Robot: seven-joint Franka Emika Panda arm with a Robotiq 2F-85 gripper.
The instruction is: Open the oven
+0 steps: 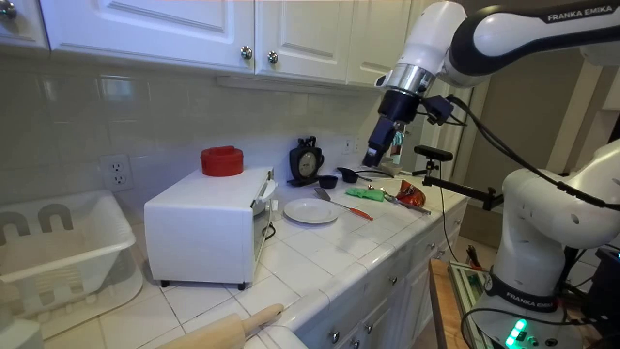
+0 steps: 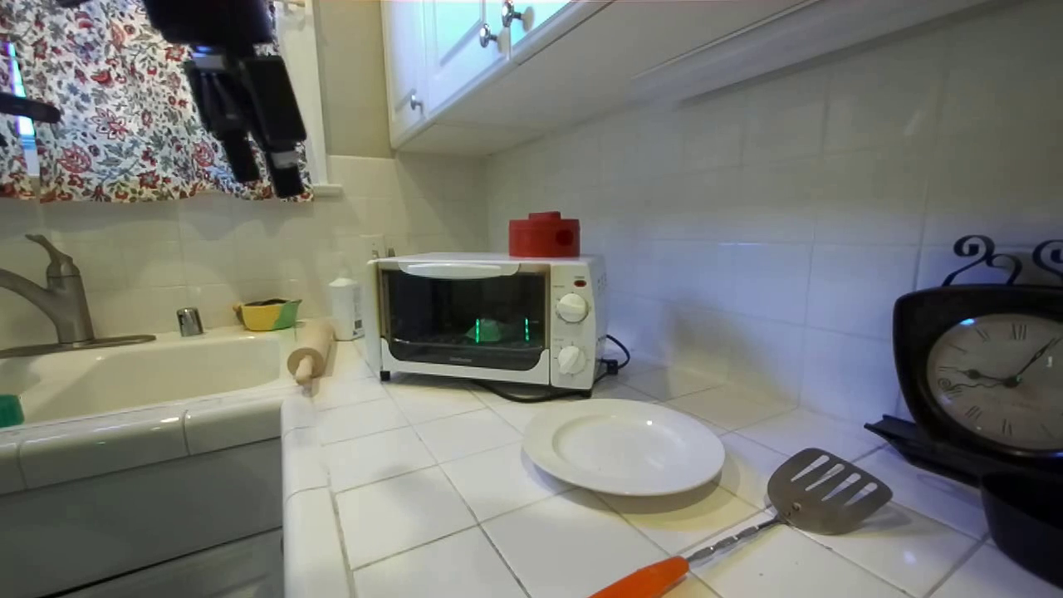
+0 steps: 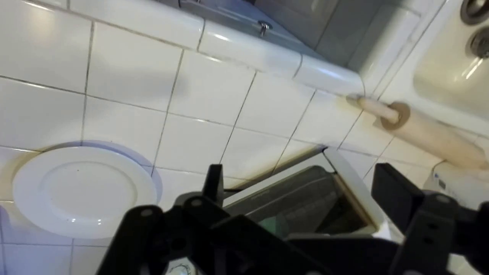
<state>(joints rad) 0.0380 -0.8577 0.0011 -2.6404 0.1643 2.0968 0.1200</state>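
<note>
In an exterior view, left to right, I record a dish rack point(image 1: 72, 261) on the bench point(image 1: 302, 247); just beside it, the oven point(image 1: 198, 242), door point(image 1: 259, 228) closed, a red tin point(image 1: 222, 163) on top. Next I note a plate point(image 1: 311, 211), then a spatula point(image 1: 352, 210) lying near it. Further right, my hand point(image 1: 372, 157) hangs above the bench, well apart from the oven; wrist view confirms fingers point(image 3: 214, 183) wide apart.

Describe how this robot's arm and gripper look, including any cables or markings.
The arm has rounded white housings with black sections and FRANKA EMIKA lettering in two places. A silver ring sits near the dark gripper, which has two blocky black fingers. Black cables run outside the housings, and green lights glow on the white base.
</note>
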